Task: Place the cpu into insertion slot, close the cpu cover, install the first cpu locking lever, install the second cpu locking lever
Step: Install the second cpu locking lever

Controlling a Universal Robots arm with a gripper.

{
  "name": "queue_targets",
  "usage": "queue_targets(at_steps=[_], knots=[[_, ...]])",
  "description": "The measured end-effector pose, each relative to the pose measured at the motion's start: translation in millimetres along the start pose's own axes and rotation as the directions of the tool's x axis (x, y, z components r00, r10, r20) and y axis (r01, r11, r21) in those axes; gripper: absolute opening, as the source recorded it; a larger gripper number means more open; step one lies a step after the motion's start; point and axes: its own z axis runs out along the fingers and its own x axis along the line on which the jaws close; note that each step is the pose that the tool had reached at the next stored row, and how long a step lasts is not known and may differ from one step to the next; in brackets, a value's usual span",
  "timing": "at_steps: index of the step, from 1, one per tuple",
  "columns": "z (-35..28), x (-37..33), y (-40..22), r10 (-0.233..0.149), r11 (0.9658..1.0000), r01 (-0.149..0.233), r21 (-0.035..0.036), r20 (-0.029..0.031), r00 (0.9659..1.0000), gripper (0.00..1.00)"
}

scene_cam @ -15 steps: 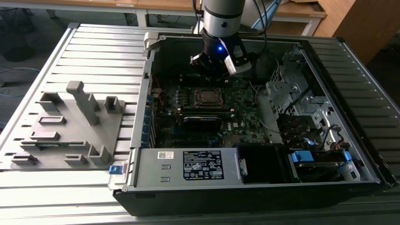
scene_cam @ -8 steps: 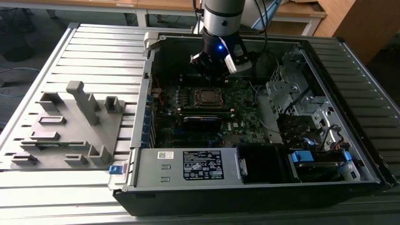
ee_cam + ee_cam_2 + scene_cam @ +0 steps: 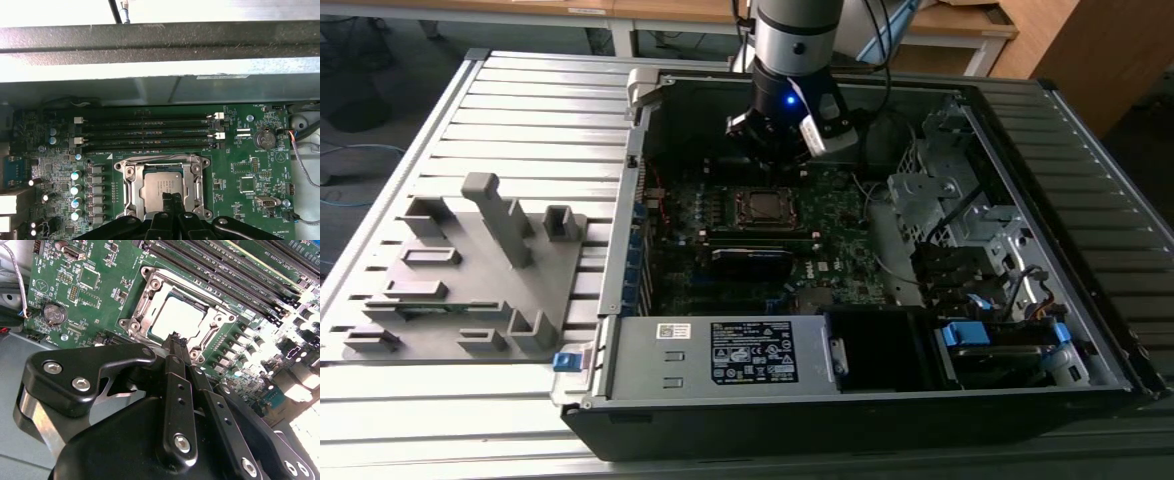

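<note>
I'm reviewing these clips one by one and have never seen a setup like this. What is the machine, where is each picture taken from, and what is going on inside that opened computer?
The machine is a single robot arm reaching down into an open computer case that lies on a slatted metal table. The exterior view comes from a camera off the arm and looks down at the whole scene. Both wrist views come from cameras riding on the arm, looking past its black grasping part, the tool, onto the green motherboard.

In both wrist views the cpu, a flat silvery-grey square chip, already sits in the insertion slot, and the cpu cover, a thin metal frame, lies closed around it. The tool is shut, holds nothing, and its tips hover at the edge of the socket.

On the exterior view's left, a grey fixture block stands on the table beside the case.
</note>
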Motion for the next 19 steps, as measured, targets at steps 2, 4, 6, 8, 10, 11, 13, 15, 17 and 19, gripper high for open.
queue_targets(at_steps=[2,4,6,8,10,11,13,15,17,19], knots=[[-0.1,0.0,0.0,0.000,1.0000,0.000,0.0003,-0.0002,1.0000,0.10],[-0.1,0.0,0.0,0.000,1.0000,0.000,0.0003,-0.0001,1.0000,0.10],[-0.4,-0.1,-0.7,0.000,1.0000,0.000,0.0006,-0.0004,1.0000,0.10],[-0.3,-0.1,-2.2,0.000,1.0000,0.000,0.0003,-0.0002,1.0000,0.10],[-0.4,-0.2,-4.4,0.000,1.0000,0.000,0.0004,-0.0002,1.0000,0.10],[-0.4,-0.3,-5.6,0.000,1.0000,0.000,0.0002,-0.0002,1.0000,0.10],[-0.6,-0.4,-7.9,0.000,1.0000,0.000,0.0002,-0.0002,1.0000,0.10],[-0.7,-0.6,-10.0,0.000,1.0000,0.000,0.0003,-0.0002,1.0000,0.10],[-0.8,-0.7,-12.1,0.000,1.0000,0.000,0.0003,-0.0002,1.0000,0.10],[-0.9,-0.8,-13.9,0.000,1.0000,0.000,0.0002,-0.0002,1.0000,0.10]])
